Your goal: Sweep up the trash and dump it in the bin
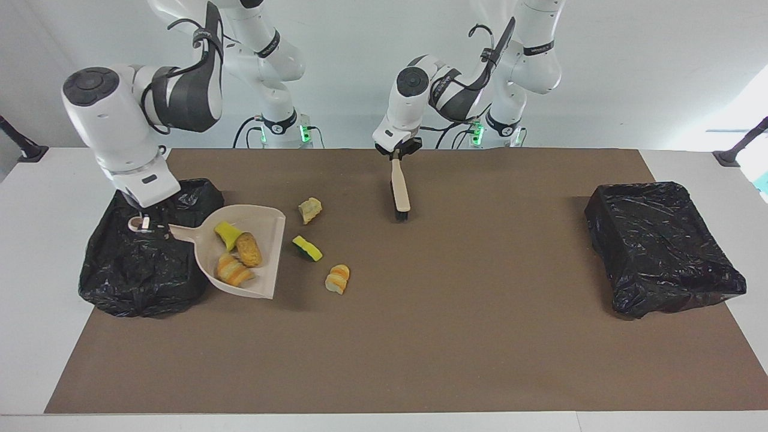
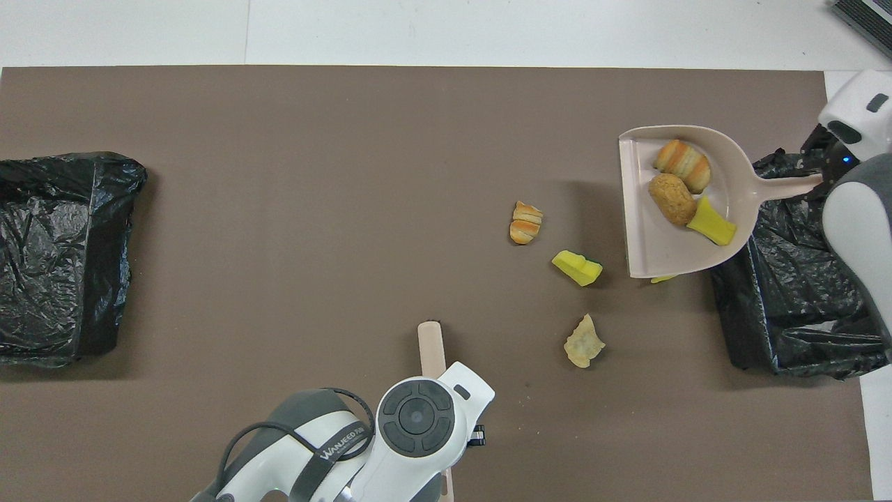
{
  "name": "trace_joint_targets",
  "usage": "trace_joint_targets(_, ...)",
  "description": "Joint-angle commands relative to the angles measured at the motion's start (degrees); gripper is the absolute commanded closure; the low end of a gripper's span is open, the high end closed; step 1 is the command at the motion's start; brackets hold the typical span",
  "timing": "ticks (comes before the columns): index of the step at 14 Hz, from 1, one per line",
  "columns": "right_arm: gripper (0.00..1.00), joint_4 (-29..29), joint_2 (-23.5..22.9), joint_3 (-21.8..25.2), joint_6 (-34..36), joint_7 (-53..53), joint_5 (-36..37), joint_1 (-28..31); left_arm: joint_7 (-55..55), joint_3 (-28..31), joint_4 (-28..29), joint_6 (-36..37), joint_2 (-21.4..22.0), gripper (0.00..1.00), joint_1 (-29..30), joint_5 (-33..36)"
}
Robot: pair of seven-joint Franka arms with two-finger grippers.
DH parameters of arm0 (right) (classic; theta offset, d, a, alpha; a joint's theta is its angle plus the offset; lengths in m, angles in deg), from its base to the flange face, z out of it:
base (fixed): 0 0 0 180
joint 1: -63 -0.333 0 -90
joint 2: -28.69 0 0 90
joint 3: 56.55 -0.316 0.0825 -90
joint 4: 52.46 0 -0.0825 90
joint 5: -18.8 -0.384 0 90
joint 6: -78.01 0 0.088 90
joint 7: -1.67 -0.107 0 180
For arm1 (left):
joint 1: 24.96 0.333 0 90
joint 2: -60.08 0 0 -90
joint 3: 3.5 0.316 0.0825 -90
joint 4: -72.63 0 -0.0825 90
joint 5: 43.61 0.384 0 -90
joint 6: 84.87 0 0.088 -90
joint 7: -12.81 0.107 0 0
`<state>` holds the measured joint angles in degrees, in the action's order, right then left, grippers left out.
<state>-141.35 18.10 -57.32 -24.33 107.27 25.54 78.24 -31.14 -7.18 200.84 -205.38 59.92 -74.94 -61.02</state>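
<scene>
your right claw (image 1: pixel 144 223) is clamped on the dustpan (image 1: pixel 243 251) handle over the black-lined bin (image 1: pixel 147 252); keep the pan level until it clears the rim, then tip. left claw (image 1: pixel 396 153) grips the brush (image 1: pixel 400 192), waiting. three scraps (image 1: pixel 307 248) lie on the desk beside the pan.
</scene>
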Motion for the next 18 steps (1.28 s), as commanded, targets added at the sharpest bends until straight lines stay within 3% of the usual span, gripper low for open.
trace_joint_targets(1,1.0,0.56,1.01,-0.46,1.54,5.66,-1.29,5.57,0.35,0.52,0.11,-2.7,-2.56,1.0,-1.43,0.1)
trace_joint_targets(3,1.0,0.56,1.36,-0.37,1.1,9.0,-0.06,8.56,0.44,0.6,-0.42,-2.01,-2.57,0.99,-0.65,0.1)
trace_joint_targets(5,1.0,0.56,1.54,0.15,0.31,9.19,2.12,10.51,0.79,0.6,-0.51,-2.01,-2.14,0.37,-0.29,0.1)
trace_joint_targets(6,1.0,0.12,2.06,0.07,-0.65,8.32,6.23,10.51,0.7,0.6,-0.51,-2.01,-2.13,0.0,-0.03,0.1)
trace_joint_targets(9,1.0,-6.27,5.04,-0.46,-6.44,-2.89,20.64,8.68,0.26,0.95,-1.12,1.22,-0.65,0.0,2.16,0.1)
trace_joint_targets(11,1.0,-10.76,7.59,-0.46,-6.72,-12.73,30.13,5.08,0.61,1.13,-1.56,3.17,0.06,0.0,3.92,0.53)
trace_joint_targets(13,1.0,-14.45,9.61,-0.46,-6.72,-18.47,36.74,1.56,0.53,1.13,-1.56,3.27,0.76,0.0,5.59,7.09)
trace_joint_targets(18,1.0,-17.11,11.56,-0.46,-6.55,-20.87,48.88,-1.0,0.96,1.13,-2.97,3.0,0.94,0.0,15.51,11.6)
